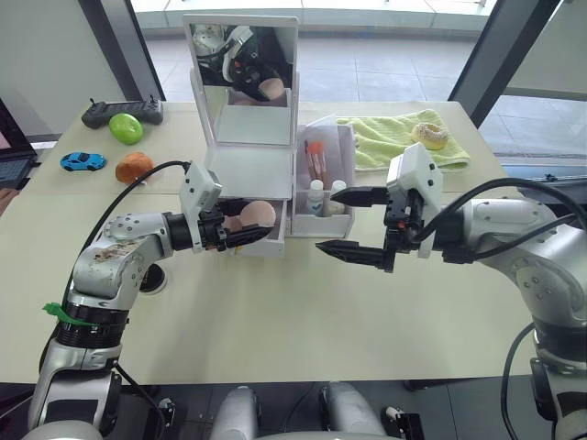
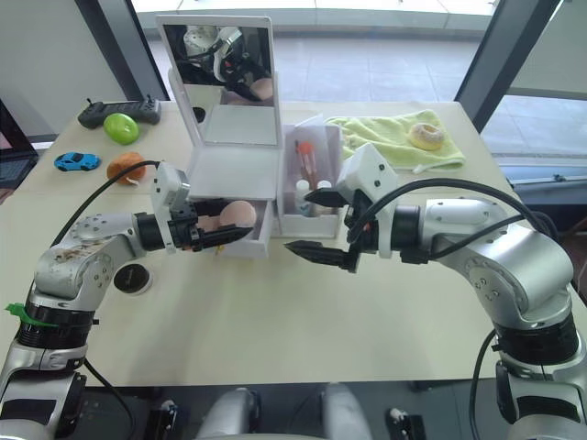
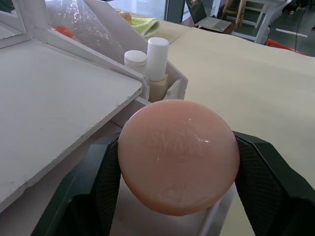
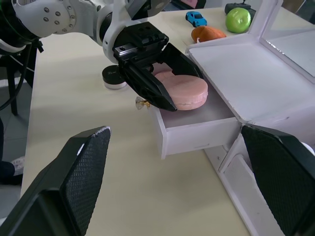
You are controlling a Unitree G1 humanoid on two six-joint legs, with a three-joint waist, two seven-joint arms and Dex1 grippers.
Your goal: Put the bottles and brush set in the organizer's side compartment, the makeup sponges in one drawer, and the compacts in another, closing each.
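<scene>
On the beige worktop, towards its far edge, the white plastic organizer with an upright square mirror is seen with one small drawer pulled out. The left claw is closed on a flat round pink makeup sponge, which is held edge to edge between the black fingers just over the open drawer; a second pink sponge appears to lie inside the drawer already, partly hidden behind the claw. The tall translucent side compartment already holds the two small white-capped bottles and the sleeve-wrapped brush set with orange-red tips, so that part of the task is judged done. The right claw hangs open and empty just in front of the side compartment, its two fingers well apart. One round case with a black lid and white rim is seen on the worktop near the left edge, beside the left arm; the other compact cannot be made out. What is judged left: the sponge released, this drawer shut, the compacts placed in the other drawer, and that one closed.
</scene>
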